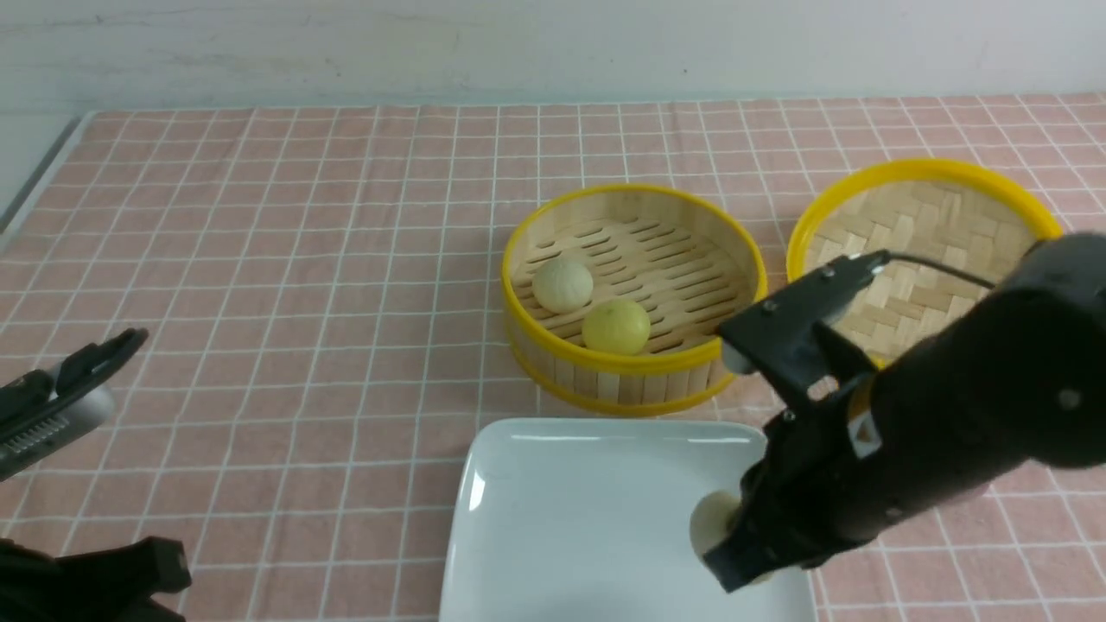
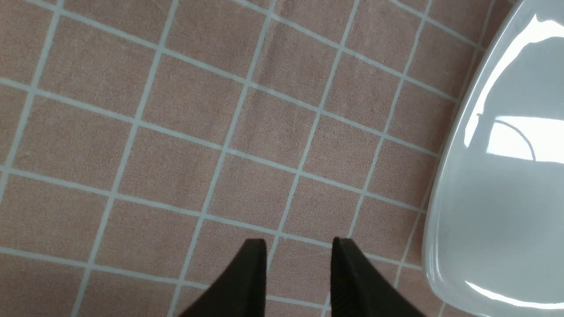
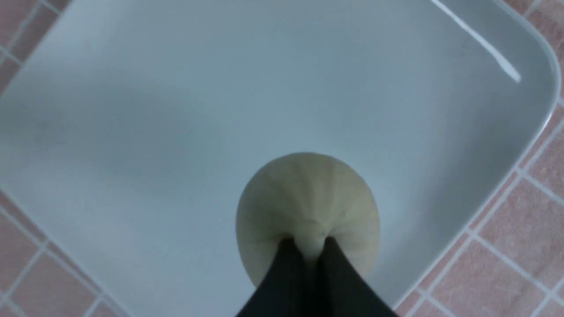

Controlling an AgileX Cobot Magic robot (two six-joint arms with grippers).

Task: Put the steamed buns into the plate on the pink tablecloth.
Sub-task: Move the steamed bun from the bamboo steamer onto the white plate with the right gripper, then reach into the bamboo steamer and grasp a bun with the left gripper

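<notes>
My right gripper is shut on the pleated top of a pale steamed bun, which sits low over the near right part of the white square plate. Whether the bun rests on the plate I cannot tell. A second pale bun and a yellow bun lie in the bamboo steamer basket behind the plate. My left gripper hangs open and empty over the pink tablecloth, to the left of the plate.
A round yellow-rimmed woven bamboo lid lies to the right of the steamer basket, partly behind my right arm. The tablecloth's far edge meets a white wall.
</notes>
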